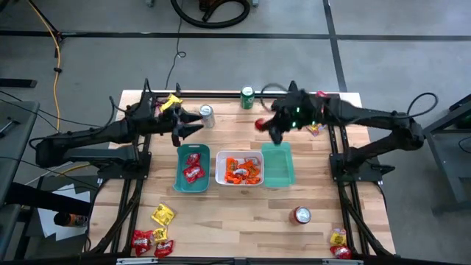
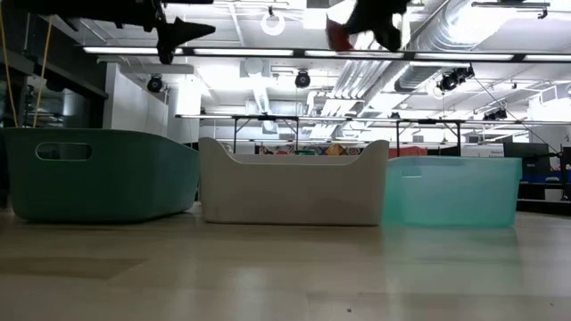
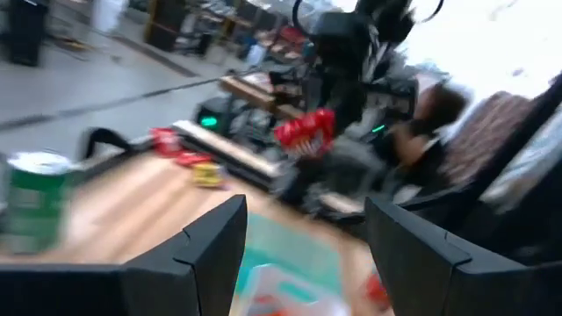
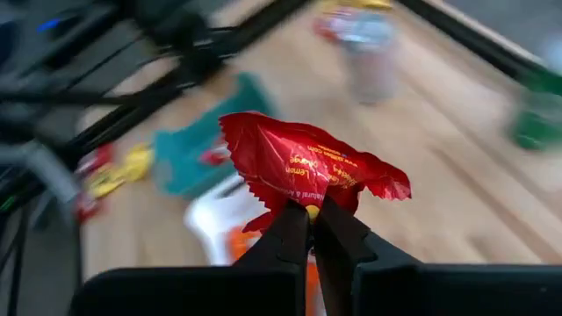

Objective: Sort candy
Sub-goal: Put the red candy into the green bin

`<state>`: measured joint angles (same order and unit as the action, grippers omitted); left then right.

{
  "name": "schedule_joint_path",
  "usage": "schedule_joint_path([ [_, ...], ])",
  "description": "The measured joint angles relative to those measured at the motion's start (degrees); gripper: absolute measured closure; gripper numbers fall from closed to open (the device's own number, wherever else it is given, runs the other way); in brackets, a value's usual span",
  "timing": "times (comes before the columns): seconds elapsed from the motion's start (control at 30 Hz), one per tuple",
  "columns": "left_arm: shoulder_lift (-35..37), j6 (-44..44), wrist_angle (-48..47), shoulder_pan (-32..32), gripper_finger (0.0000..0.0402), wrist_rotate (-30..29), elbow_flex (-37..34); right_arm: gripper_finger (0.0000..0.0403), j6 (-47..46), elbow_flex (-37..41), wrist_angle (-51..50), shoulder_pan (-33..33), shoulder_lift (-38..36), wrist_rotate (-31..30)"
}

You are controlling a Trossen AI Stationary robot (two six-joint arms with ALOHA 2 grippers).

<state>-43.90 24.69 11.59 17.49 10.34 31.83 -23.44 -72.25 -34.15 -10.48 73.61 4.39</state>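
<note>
Up close, right hand (image 4: 309,219) pinches red candy (image 4: 303,162), overhead merely a speck

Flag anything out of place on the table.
Nothing is spilled or damaged. Unsorted candy lies loose at the near corners. The right gripper holds a red candy in the air; the left gripper hangs open and empty.

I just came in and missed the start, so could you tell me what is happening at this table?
The robot is sorting candy into three trays. The right pincer is shut on a red candy packet, held in the air near the back of the light teal tray. The left pincer hangs open above the dark teal tray, which holds red packets; the white tray holds orange ones.
</note>
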Motion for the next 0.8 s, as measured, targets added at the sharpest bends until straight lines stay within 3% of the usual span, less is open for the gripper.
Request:
schedule_joint_path([
  [0.17,-1.2,3.6,3.2,-4.9,0.0186,-1.5,-1.2,0.0401,7.1,0.0,5.9,9.6,2.8,-0.3],
  [0.37,-3.8,4.9,2.9,-11.6,0.0186,-12.5,-1.2,0.0401,12.8,0.0,5.4,16.4,5.7,-0.9],
  [0.6,-5.7,7.6,3.3,-17.5,0.0186,-18.5,-0.5,0.0401,14.5,0.0,6.6,18.1,6.4,-0.8],
  [0.8,-5.8,1.3,3.3,-21.0,0.0186,-19.6,3.3,0.0401,14.6,0.0,15.0,17.6,9.4,-1.7],
])
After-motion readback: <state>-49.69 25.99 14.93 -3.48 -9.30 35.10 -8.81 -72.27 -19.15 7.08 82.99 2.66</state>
